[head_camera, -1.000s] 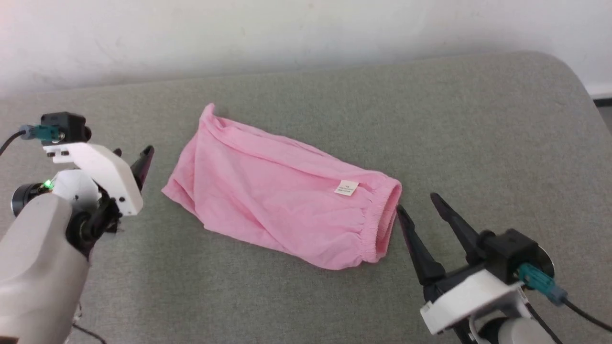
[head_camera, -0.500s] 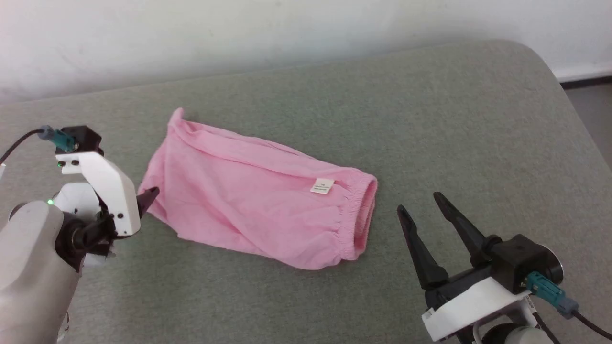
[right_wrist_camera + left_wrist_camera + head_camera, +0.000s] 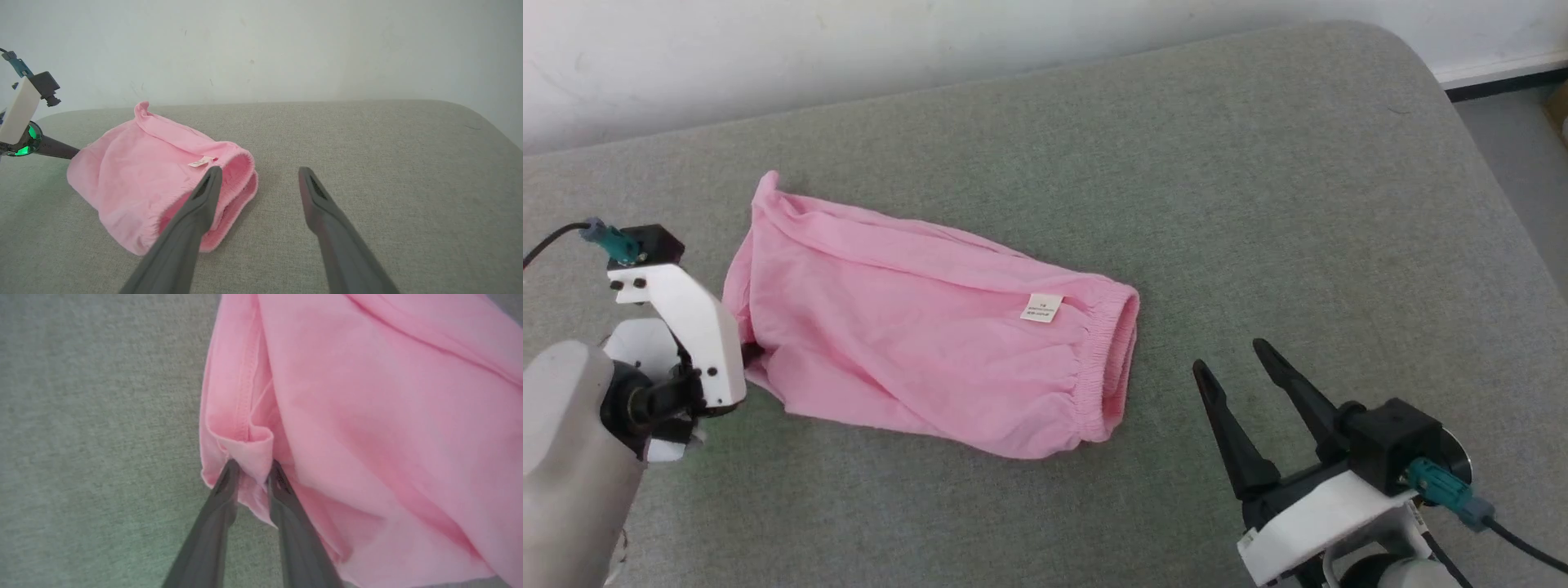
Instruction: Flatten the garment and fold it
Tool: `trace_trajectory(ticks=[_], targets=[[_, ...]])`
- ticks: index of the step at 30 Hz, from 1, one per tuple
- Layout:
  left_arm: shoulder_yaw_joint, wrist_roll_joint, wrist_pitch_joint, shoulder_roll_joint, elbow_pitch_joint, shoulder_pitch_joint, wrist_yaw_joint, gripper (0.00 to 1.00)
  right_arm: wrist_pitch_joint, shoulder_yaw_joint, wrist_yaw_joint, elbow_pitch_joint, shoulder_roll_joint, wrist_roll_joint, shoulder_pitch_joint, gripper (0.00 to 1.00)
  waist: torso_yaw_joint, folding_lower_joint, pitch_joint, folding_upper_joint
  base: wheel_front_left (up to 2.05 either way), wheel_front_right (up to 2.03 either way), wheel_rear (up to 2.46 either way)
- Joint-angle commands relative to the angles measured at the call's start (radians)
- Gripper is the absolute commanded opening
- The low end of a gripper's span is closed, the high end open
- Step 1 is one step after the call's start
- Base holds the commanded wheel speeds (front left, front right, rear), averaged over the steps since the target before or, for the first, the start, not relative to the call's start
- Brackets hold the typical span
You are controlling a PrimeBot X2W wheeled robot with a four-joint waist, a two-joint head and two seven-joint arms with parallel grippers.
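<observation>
**Left claw on the hem, right one waiting at the waist**

The pink shorts-like garment (image 3: 915, 351) lies rumpled across the middle of the grey padded surface (image 3: 1258, 204), its gathered waistband (image 3: 1107, 359) and white label (image 3: 1042, 307) toward the robot's right. The left gripper (image 3: 253, 469) is closing on a small fold of the leg hem, low at the cloth's edge. I'd judge it a corner grab, for drawing the fabric out flat. The right gripper (image 3: 1230, 358) hovers empty with fingers spread wide, near the waistband but clear of it; likely poised to take that opposite end. Nothing is flattened or folded yet.
</observation>
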Motion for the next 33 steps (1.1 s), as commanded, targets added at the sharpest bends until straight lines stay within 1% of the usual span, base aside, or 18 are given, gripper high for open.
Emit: trace_trajectory(ticks=[1, 4, 8, 12, 16, 21, 26, 33], targets=[[-0.047, -0.015, 0.041, -0.052, 0.037, 0.077, -0.015, 0.0, 0.012, -0.006, -0.001, 0.008, 0.003, 0.011, -0.009, 1.0, 0.008, 0.0001, -0.002, 0.0, 0.0, 0.0, 0.0], [-0.039, -0.021, 0.015, -0.058, 0.034, 0.084, -0.02, 0.0, 0.062, -0.001, -0.001, 0.028, 0.002, 0.026, -0.014, 1.0, 0.021, 0.0001, -0.011, 0.0, 0.0, 0.0, 0.0], [-0.012, -0.012, -0.084, -0.064, 0.014, 0.078, -0.021, 0.0, 0.168, 0.021, -0.001, 0.055, -0.017, 0.062, -0.03, 1.0, 0.052, 0.0001, -0.027, 0.0, 0.0, 0.0, 0.0], [-0.001, 0.01, -0.167, -0.076, -0.035, 0.075, -0.012, 0.0, 0.27, 0.049, -0.001, 0.067, -0.048, 0.101, -0.053, 1.0, 0.093, 0.0001, -0.045, 0.0, 0.0, 0.0, 0.0], [-0.011, 0.029, -0.193, -0.082, -0.088, 0.072, -0.013, 0.0, 0.349, 0.101, -0.001, 0.062, -0.081, 0.135, -0.092, 1.0, 0.132, 0.0001, -0.051, 0.0, 0.0, 0.0, 0.0], [-0.025, 0.043, -0.204, -0.094, -0.131, 0.064, -0.012, 0.0, 0.439, 0.164, -0.001, 0.074, -0.107, 0.172, -0.153, 1.0, 0.161, 0.0001, -0.049, 0.0, 0.0, 0.0, 0.0], [-0.033, 0.05, -0.208, -0.102, -0.152, 0.056, -0.008, 0.0, 0.52, 0.187, -0.001, 0.191, -0.119, 0.183, -0.218, 1.0, 0.173, 0.0001, -0.039, 0.0, 0.0, 0.0, 0.0], [-0.04, 0.05, -0.215, -0.109, -0.156, 0.052, -0.013, 0.0, 0.592, 0.201, -0.001, 0.403, -0.09, 0.227, -0.277, 1.0, 0.181, 0.0001, -0.023, 0.0, 0.0, 0.0, 0.0]])
